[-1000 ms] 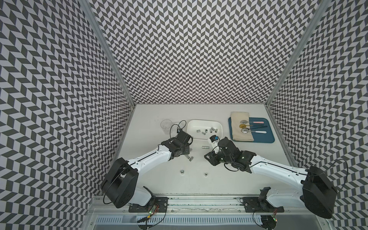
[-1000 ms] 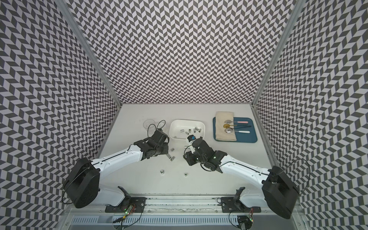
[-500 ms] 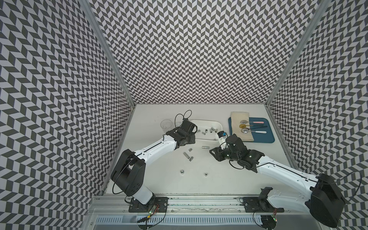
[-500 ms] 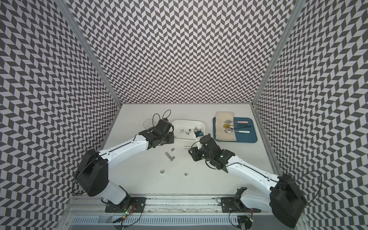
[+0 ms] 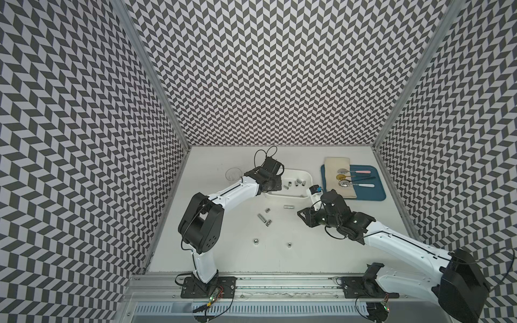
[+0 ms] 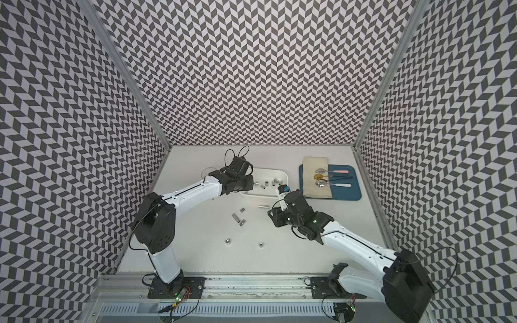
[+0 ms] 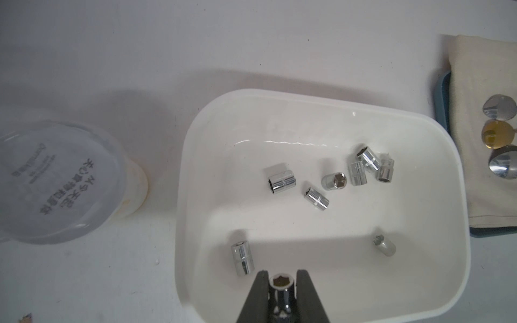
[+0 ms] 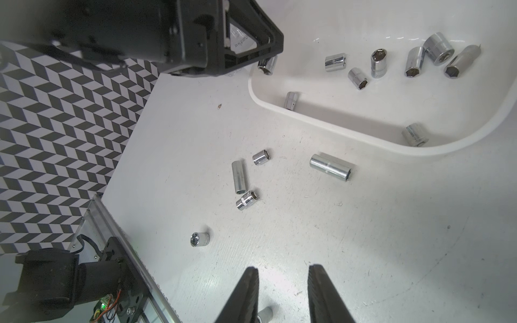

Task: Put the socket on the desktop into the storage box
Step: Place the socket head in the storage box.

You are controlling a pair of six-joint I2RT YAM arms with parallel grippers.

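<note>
Chrome held socket point(image 8: 267, 65): gripped across its barrel, with the hex mouth pointing out beyond the fingertips. It is carried above the left end of the storage box point(image 7: 321, 251), just inside the rim and clear of the floor.
Left gripper point(image 7: 281, 276): closed firmly on the held socket.
Storage box: set toward the far edge of the desktop point(image 5: 307, 251), between the clear cup point(image 7: 56, 181) and the blue tray point(image 5: 375, 193). Eight stored sockets point(image 7: 281, 183) are seen lying loose on its floor.
Step in hand (judged): release of the held socket into the box.
Technique (judged): the jaws are best opened only once the socket is wholly inside the rim. A low release is advised, since a smooth round barrel is likely to roll or bounce. The wrist should then be lifted straight up, so that the rim is not caught.
Right gripper point(image 8: 283, 268): jaws partly apart, nothing held. It is poised over the nearer part of the desktop with a small socket point(image 8: 264, 311) just below it.
Loose sockets point(image 8: 243, 179): six are left on the desktop. The long socket point(image 8: 331, 167) lies just before the box's near edge.
</note>
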